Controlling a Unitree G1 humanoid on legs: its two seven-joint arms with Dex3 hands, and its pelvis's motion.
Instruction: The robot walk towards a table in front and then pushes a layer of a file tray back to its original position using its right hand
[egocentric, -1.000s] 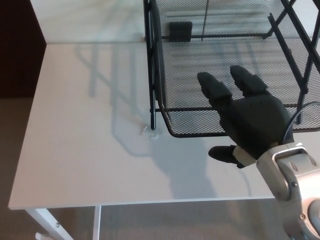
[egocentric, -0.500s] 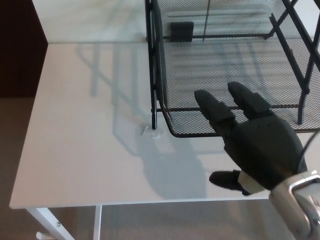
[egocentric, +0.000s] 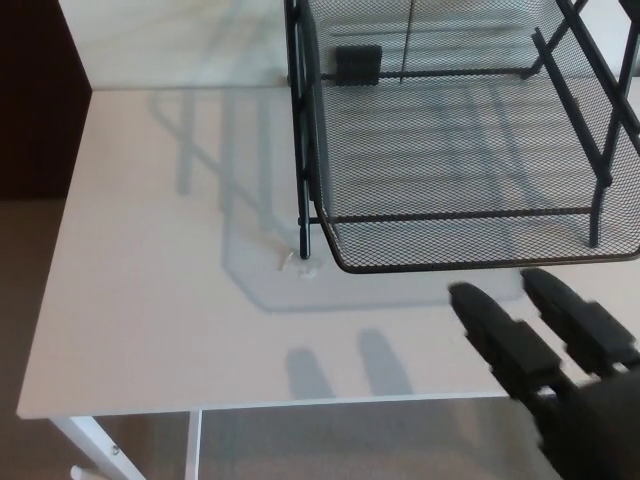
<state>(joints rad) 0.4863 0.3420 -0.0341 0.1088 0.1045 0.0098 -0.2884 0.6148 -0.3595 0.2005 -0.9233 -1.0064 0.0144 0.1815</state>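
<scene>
The right hand (egocentric: 560, 370) has pulled back toward the robot. A second ago its two fingers (egocentric: 500, 330) reached over the front rim of the black mesh tray layer (egocentric: 470, 140); now they point at that rim from short of it, apart from it, well above the white surface (egocentric: 150, 300). Their twin shadows have shifted onto the bare surface. The thumb no longer shows.

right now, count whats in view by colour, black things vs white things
black: 2, the mesh file tray and the robot's right hand
white: 1, the table
total: 3
</scene>
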